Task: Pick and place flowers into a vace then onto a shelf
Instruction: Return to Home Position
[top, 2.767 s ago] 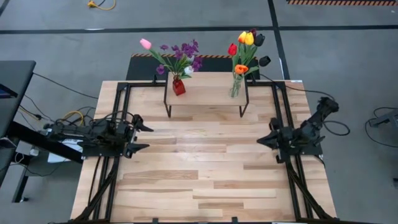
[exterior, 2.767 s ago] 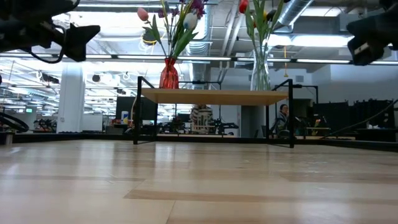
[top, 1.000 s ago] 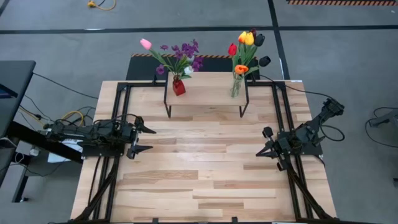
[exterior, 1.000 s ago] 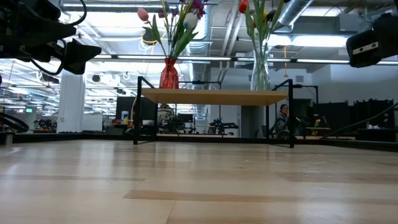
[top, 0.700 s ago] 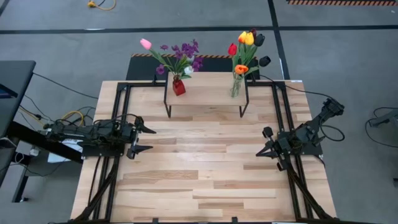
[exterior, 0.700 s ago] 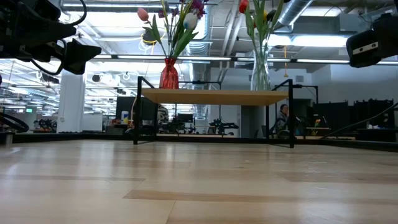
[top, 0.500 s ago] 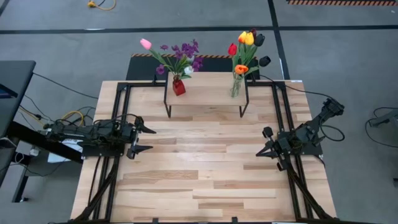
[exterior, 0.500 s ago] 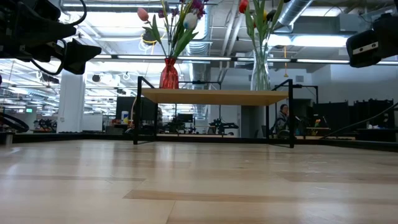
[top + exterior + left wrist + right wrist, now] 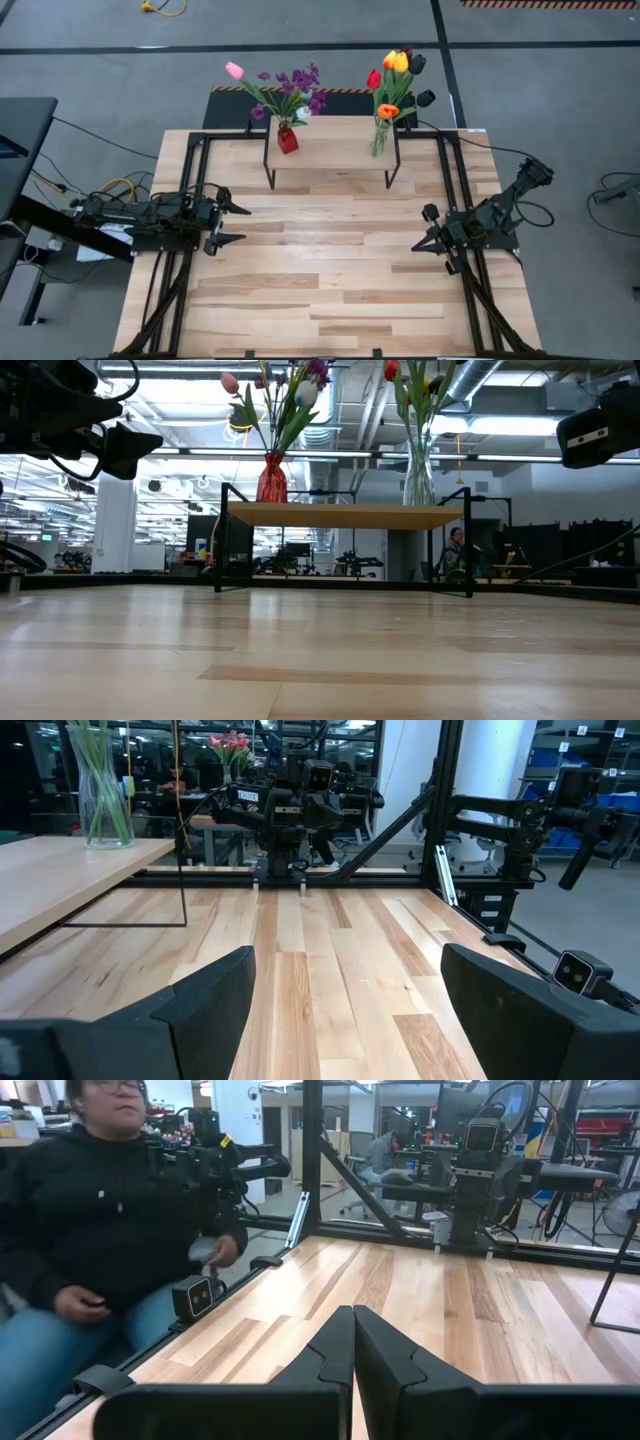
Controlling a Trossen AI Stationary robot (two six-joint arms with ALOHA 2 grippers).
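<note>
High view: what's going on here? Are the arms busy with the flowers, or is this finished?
Nothing is being handled. The flowers stand in two vases on the shelf: the red vase at its left end, the clear vase at its right. The left gripper is open and empty over the table's left side; the right gripper is shut and empty over the right side. The job looks done.

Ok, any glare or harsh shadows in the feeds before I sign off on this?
Low view: strong ceiling lights behind the shelf backlight the red vase and the transparent vase, and the left arm is a dark silhouette. High view: even light, no hard shadows on the table. Wrist views: no glare on it either.
</note>
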